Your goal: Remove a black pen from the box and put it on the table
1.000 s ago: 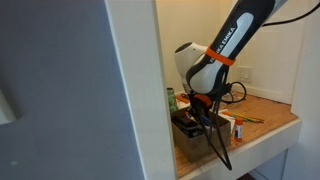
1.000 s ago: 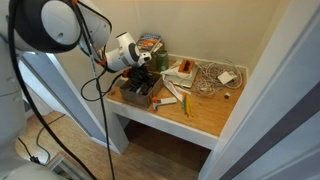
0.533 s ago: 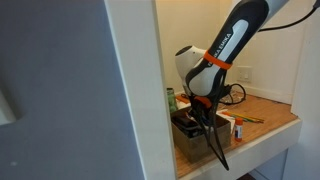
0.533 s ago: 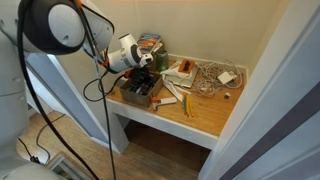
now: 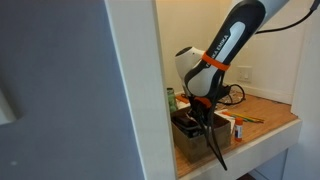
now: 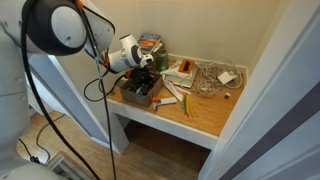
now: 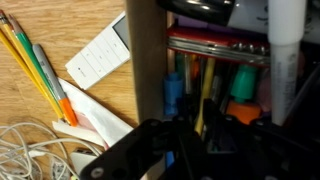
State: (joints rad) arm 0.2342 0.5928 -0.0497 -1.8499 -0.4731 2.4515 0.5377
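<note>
1. The table [image 6: 205,115] is a light wooden top with a thick white front edge, and it stands in a narrow niche between white walls. It carries all the clutter.
2. The robot arm [image 5: 228,40] reaches down from above, with an orange band near its wrist. Its end hangs just over the box.
3. The box [image 6: 138,97] is dark and open at the top. It sits on the table at the end nearest the arm, close to the front edge. In the wrist view its brown wall [image 7: 148,60] stands upright through the middle of the picture.
4. The jaws hang right above the open box. In the wrist view they are only dark blurred shapes along the bottom, so I cannot tell if they are wide or narrow, or if they hold something.
5. A tangle of pale cable [image 6: 207,75] lies well apart from the box, toward the back wall.
6. A white flat ribbed item [image 7: 100,55] lies on the table just beside the box wall.
7. Several pens [image 7: 205,85] lie inside the box, packed together. I can single out a black one at the top of the wrist view.
8. Yellow pencils [image 7: 35,65] lie on the bare wood, outside the box.
</note>
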